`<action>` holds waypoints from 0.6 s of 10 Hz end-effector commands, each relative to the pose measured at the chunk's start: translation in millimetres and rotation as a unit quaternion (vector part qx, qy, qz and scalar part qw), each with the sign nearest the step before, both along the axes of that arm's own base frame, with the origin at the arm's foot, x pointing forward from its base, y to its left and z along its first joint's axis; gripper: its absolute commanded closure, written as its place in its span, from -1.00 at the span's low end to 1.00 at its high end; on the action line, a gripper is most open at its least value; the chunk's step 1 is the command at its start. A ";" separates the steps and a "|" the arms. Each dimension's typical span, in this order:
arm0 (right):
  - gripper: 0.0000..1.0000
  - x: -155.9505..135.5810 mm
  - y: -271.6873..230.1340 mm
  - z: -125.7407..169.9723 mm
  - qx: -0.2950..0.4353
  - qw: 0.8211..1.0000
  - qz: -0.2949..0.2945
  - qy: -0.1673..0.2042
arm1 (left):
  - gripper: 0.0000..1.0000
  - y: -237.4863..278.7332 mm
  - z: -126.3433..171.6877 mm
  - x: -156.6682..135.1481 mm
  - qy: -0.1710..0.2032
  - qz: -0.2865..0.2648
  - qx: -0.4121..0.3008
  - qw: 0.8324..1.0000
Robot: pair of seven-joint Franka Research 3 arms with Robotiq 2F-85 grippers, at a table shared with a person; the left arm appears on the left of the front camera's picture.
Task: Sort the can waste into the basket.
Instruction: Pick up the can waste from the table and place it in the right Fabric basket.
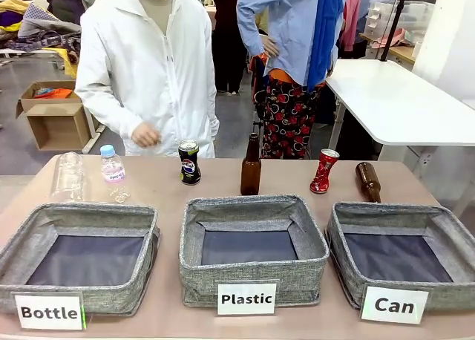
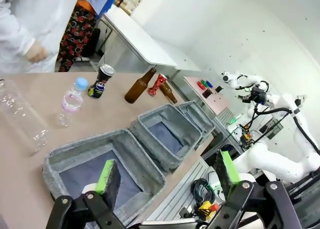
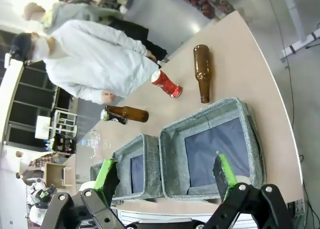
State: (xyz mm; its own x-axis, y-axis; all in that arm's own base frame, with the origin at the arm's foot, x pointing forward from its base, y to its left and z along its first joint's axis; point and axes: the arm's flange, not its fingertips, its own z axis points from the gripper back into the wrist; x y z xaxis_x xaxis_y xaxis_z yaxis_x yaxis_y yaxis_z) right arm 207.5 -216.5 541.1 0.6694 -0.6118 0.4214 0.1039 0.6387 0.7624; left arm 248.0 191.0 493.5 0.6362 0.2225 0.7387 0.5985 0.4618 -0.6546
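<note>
Jaws apart, empty: left gripper (image 2: 167, 171), right gripper (image 3: 165, 170). Grasp crushed red metal can (image 1: 324, 171), desk far edge, across midsection; release above square grey fabric "Can" basket (image 1: 386, 217).

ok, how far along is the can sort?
Done: nothing; the Can basket holds only its dark lining. In hand: nothing; the left end effector and the right end effector are both open and empty. Left: the red crushed can and the black-and-blue can, both on the table at its far side, go in.
</note>
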 end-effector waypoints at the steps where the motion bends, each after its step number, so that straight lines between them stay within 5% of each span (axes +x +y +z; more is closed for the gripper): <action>1: -1.00 16.5 9.6 3.3 -0.015 0.999 -0.036 0.030 | -1.00 -0.6 2.9 2.7 -0.010 -0.002 0.003 1.000; 3: -1.00 80.2 39.6 -0.3 -0.137 0.987 0.013 0.084 | -1.00 -0.6 2.9 2.7 -0.010 -0.002 0.003 1.000; 6: -1.00 186.9 99.4 -43.9 -0.298 0.929 0.198 0.095 | -1.00 -0.6 2.9 2.7 -0.010 -0.002 0.003 1.000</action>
